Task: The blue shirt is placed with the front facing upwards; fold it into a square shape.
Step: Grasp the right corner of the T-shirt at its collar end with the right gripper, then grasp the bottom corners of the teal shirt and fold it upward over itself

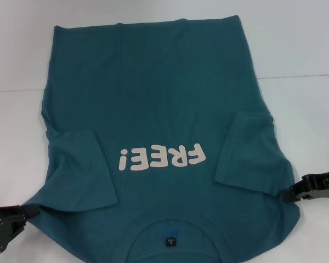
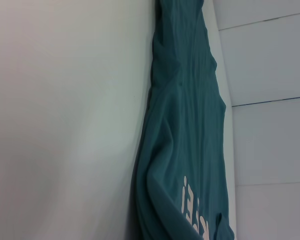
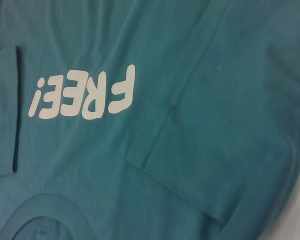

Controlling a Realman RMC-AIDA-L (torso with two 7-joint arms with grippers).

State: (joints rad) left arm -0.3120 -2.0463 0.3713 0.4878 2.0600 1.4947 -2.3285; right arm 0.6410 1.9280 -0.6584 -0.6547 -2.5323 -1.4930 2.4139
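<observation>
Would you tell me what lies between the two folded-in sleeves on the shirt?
In the head view, the white FREE! lettering on the blue shirt lies between the two sleeves; nothing else sits there.

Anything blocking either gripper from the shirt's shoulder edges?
Nothing visible. The blue shirt lies flat on the white table, sleeves folded inward. The left gripper and the right gripper both sit right at its shoulder edges, with no other object between.

A white table (image 1: pixel 296 49) under even light, thin dark seams crossing it
</observation>
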